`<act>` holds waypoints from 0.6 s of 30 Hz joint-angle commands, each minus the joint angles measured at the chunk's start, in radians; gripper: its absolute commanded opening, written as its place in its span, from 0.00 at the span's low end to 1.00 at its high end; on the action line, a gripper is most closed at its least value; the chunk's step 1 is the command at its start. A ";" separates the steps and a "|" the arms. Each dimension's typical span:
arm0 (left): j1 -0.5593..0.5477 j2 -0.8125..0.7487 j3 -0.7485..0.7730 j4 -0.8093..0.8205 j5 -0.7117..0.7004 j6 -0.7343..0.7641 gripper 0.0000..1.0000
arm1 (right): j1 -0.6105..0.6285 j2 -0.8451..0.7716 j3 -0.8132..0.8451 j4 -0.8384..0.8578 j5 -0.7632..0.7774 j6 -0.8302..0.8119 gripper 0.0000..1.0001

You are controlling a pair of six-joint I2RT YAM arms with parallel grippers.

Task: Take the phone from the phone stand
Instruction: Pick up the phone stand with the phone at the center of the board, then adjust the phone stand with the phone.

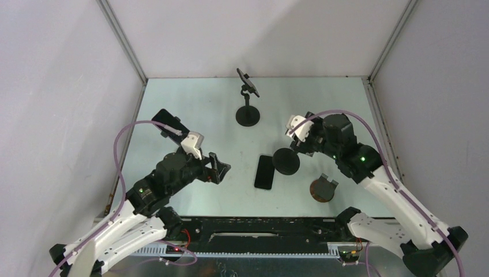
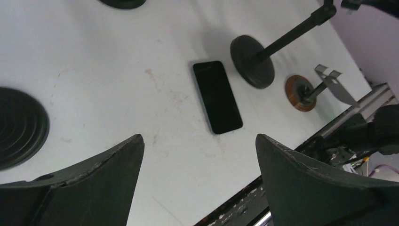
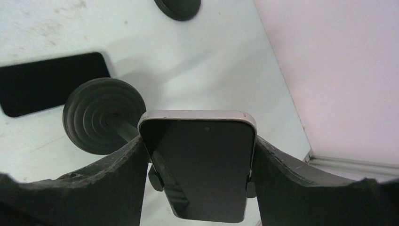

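A dark-screened phone (image 3: 202, 165) with a pale rim sits in the clamp of a phone stand with a round ribbed black base (image 3: 103, 122), also in the top view (image 1: 286, 161). My right gripper (image 3: 198, 139) is shut on the phone, one finger on each long edge; the clamp ears still show at its sides. In the top view the right gripper (image 1: 300, 140) hides the phone. My left gripper (image 2: 198, 137) is open and empty, over the table, left of centre (image 1: 218, 168).
A second black phone (image 1: 264, 171) lies flat just left of the stand's base. A black stand (image 1: 248, 112) holding a phone is at the back. A brown-based stand (image 1: 323, 188) is front right. Another dark phone on a stand (image 1: 169, 123) is at the left.
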 commanded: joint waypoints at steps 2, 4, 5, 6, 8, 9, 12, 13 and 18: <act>-0.097 0.024 -0.038 0.247 0.028 0.048 0.95 | 0.078 -0.133 0.016 0.075 -0.033 0.034 0.00; -0.201 0.053 -0.044 0.315 -0.073 0.084 0.96 | 0.116 -0.167 0.011 0.057 -0.054 0.036 0.00; -0.287 0.077 -0.053 0.370 -0.154 0.122 0.96 | 0.124 -0.180 0.008 0.050 -0.069 0.035 0.00; -0.332 0.088 -0.059 0.401 -0.189 0.143 0.97 | 0.140 -0.207 0.000 0.037 -0.100 0.031 0.00; -0.441 0.140 -0.081 0.504 -0.260 0.208 0.98 | 0.161 -0.254 -0.012 0.022 -0.158 0.031 0.00; -0.494 0.155 -0.090 0.563 -0.289 0.241 0.98 | 0.169 -0.284 -0.020 0.021 -0.195 0.033 0.00; -0.543 0.228 -0.086 0.630 -0.305 0.272 0.99 | 0.204 -0.340 -0.029 0.030 -0.264 0.052 0.00; -0.551 0.239 -0.078 0.650 -0.302 0.280 0.99 | 0.212 -0.359 -0.032 0.033 -0.289 0.056 0.00; -0.557 0.288 -0.070 0.766 -0.262 0.305 0.97 | 0.287 -0.387 -0.040 0.050 -0.333 0.068 0.00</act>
